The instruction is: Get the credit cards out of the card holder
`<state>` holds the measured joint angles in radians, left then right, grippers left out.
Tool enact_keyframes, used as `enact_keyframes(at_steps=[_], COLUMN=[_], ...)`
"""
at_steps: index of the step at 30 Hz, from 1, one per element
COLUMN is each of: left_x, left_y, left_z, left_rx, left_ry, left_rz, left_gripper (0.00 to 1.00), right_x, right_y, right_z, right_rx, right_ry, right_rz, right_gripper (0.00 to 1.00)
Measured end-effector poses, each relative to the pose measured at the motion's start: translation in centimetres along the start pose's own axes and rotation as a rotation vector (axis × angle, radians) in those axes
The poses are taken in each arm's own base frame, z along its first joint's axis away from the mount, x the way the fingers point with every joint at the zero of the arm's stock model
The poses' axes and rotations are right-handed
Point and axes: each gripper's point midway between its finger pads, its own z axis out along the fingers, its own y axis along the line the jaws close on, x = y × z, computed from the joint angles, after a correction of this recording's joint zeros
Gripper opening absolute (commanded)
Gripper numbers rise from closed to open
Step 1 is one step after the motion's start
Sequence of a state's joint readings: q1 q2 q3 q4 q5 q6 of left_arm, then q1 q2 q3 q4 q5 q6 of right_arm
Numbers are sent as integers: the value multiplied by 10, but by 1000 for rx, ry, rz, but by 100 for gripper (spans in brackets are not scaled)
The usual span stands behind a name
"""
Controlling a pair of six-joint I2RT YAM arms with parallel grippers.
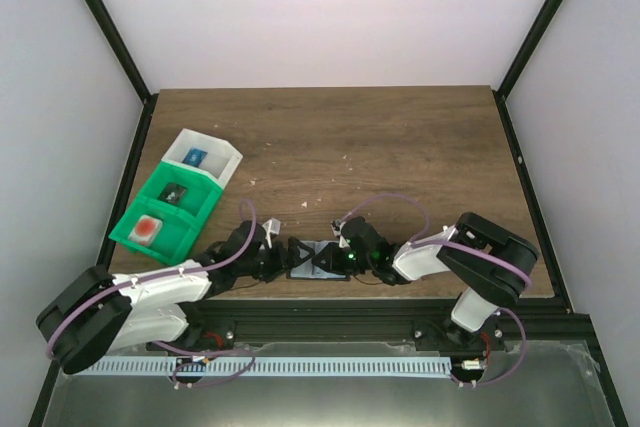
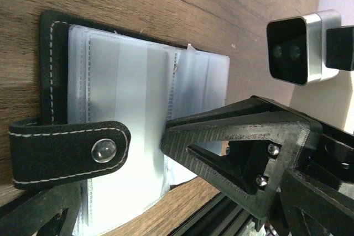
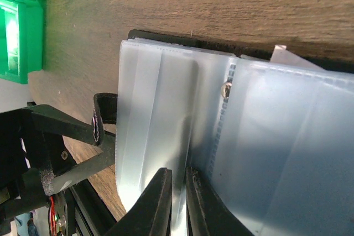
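The card holder [image 1: 318, 257] lies open near the table's front edge, between both grippers. It has a black rim and a strap with a snap [image 2: 69, 150], and its clear grey-blue sleeves [image 2: 121, 98] are spread out. My left gripper [image 2: 110, 192] is open wide, one finger [image 2: 232, 136] clear of the sleeves and the other low beside the strap. My right gripper [image 3: 180, 192] is shut on a thin fold of the holder's sleeve [image 3: 160, 114]. I see no credit cards in the sleeves. A small reddish piece [image 1: 148, 230] lies in the nearest green bin.
Two green bins [image 1: 165, 209] and a white bin [image 1: 203, 157] stand in a row at the left, each with a small item inside. A green bin [image 3: 16, 20] also shows in the right wrist view. The right arm's camera [image 2: 301, 48] hangs close to my left gripper.
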<state>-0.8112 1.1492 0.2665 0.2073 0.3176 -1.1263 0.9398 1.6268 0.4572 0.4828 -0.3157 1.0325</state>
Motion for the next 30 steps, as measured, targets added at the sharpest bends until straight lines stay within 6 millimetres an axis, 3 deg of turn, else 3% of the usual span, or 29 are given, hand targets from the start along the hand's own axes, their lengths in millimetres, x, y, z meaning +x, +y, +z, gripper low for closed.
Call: enact_keyframes(at_steps=[17,23,30], left_x=[0,3,2], left_y=[-4,-25,-35], left_z=[-1,-5,-9], left_rx=[39,127,163], left_ry=[-2,15,14], left_rz=[-27,-10,3], left_gripper=[100,100,100], right_x=[0,1,2], right_y=[0,1,2], right_z=[0,1,1], right_rx=[-8,-15,-24], right_ry=[-2,-1,4], right_rz=[-1,-3,-6], right_gripper=[10,10,12])
